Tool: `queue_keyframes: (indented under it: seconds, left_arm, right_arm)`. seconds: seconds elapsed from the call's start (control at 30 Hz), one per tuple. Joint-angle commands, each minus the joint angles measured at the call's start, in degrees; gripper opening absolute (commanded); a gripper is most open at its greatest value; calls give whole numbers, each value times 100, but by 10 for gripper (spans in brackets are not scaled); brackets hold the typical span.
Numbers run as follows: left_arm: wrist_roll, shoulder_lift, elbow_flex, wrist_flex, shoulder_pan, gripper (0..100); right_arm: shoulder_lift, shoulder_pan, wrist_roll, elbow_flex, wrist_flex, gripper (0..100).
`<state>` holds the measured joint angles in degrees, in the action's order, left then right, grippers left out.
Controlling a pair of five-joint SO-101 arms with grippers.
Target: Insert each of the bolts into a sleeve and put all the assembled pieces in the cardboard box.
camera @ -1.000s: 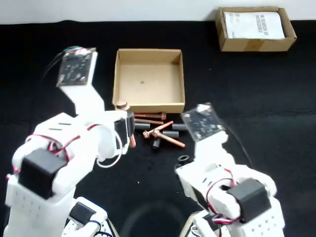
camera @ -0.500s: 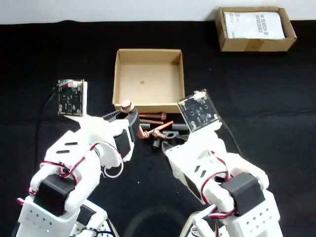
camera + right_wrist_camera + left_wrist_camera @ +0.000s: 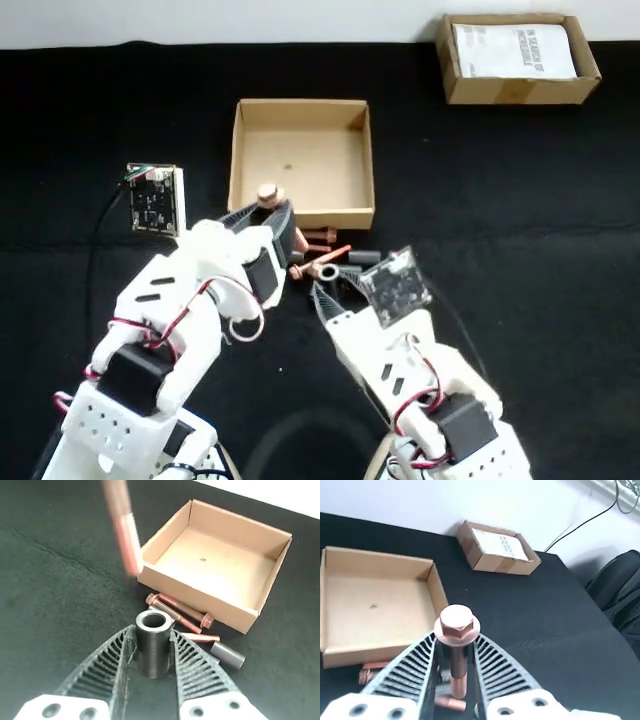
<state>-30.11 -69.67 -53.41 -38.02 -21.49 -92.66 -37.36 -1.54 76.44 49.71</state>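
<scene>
In the high view my left gripper (image 3: 276,218) hangs at the front wall of the open cardboard box (image 3: 300,160), shut on a copper bolt (image 3: 268,196) held upright, head up. The left wrist view shows that bolt (image 3: 457,645) between the fingers, with the cardboard box (image 3: 375,605) behind it. My right gripper (image 3: 326,280) is shut on a dark sleeve (image 3: 328,271), bore upward, a little right of the bolt. In the right wrist view the sleeve (image 3: 152,642) stands in the jaws and the bolt's blurred threaded end (image 3: 126,537) hangs above and beyond it.
Loose bolts (image 3: 322,238) and sleeves (image 3: 364,257) lie on the black cloth just in front of the box; the loose bolts (image 3: 175,609) and a sleeve (image 3: 227,655) also show past the right gripper. A second carton (image 3: 517,58) holding a paper sits at the far right corner.
The left arm has swung right and carried the bolt toward the box's front wall. The right arm has stretched forward and left, bringing the sleeve close beside the bolt.
</scene>
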Motion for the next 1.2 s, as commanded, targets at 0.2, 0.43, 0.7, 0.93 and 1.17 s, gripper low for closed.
queue_keyframes:
  seconds: [0.2,0.43,0.7,0.93,1.17]
  left_arm:
    - [44,1200,611,369,-576,9]
    - [79,1455,646,369,-910,9]
    - [308,1455,673,369,-743,9]
    - [325,1455,989,369,-725,9]
    - [308,1455,857,220,-769,9]
  right_arm:
    - [-936,-31,-70,602,-171,8]
    - [-989,-22,-70,576,-163,8]
    - [-945,171,-88,576,-163,8]
    - [-936,198,-97,752,-163,8]
    - [-936,198,-97,875,-259,8]
